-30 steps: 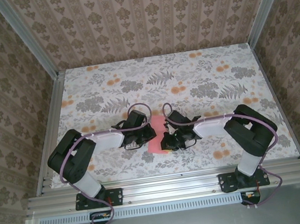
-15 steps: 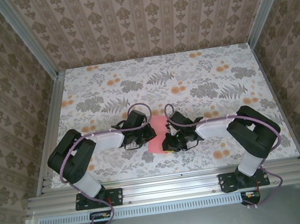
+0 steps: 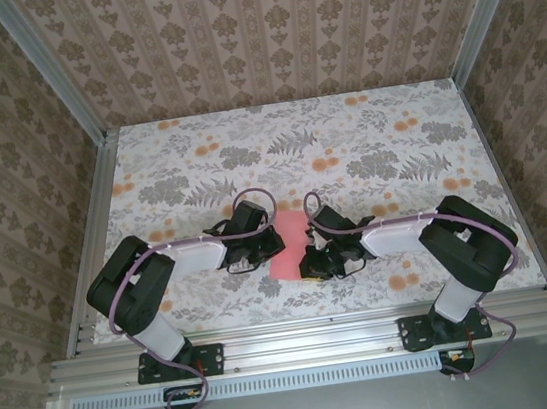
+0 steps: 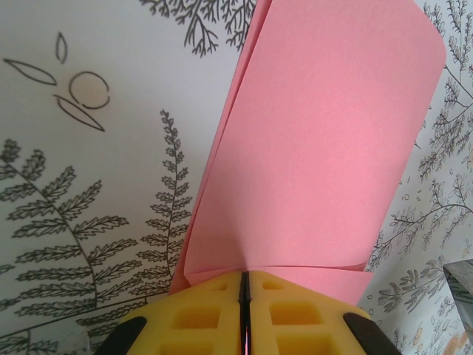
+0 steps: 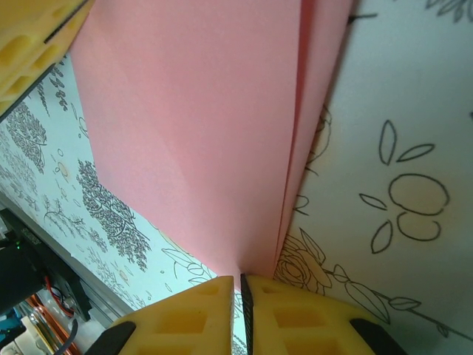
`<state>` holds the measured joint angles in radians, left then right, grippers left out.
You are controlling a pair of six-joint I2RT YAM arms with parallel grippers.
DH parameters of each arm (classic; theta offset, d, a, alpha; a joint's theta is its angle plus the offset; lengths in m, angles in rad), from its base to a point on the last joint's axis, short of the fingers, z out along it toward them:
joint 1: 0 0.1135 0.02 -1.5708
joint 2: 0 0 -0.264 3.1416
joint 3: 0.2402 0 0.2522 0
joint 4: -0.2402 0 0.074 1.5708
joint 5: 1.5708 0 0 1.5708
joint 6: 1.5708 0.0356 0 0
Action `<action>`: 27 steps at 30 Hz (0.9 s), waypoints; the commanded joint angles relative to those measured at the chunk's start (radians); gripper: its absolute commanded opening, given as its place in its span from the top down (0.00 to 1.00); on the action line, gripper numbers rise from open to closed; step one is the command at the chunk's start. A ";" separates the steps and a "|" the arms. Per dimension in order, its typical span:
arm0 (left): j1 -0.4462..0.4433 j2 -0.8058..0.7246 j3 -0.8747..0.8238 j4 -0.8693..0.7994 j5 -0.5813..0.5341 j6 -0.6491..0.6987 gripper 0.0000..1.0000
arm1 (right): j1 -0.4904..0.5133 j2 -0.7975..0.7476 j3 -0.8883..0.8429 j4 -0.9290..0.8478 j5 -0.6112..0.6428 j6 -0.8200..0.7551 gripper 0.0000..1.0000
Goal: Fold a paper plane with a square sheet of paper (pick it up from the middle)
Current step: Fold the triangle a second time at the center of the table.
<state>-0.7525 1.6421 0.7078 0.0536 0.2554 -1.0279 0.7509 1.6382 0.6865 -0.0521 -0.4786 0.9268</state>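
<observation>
Mid-fold, I'd say: left claw [image 4: 244, 281] holds the doubled pink paper sheet [image 4: 318, 148] down & right claw slides along it, pressing the crease. Next prob: finish pressing crease.

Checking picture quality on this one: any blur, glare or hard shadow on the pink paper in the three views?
Top external: even light, sharp, no glare; the pink paper is small and partly covered. Left wrist: paper crisp, evenly lit; left gripper cropped at the bottom edge. Right wrist: paper sharp, a thin shadow between its layers above the right gripper.
</observation>
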 commanded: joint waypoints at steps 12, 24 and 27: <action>-0.009 0.034 0.009 -0.111 -0.031 0.021 0.90 | 0.003 -0.129 0.017 -0.185 0.054 -0.048 0.81; -0.042 0.008 0.060 -0.151 -0.041 0.028 0.89 | -0.102 -0.102 0.082 -0.105 0.153 -0.093 0.60; -0.043 0.004 0.059 -0.153 -0.041 0.026 0.89 | -0.116 -0.057 0.107 -0.100 0.152 -0.099 0.59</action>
<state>-0.7872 1.6451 0.7536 -0.0391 0.2348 -1.0195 0.6441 1.5433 0.7506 -0.1707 -0.3454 0.8471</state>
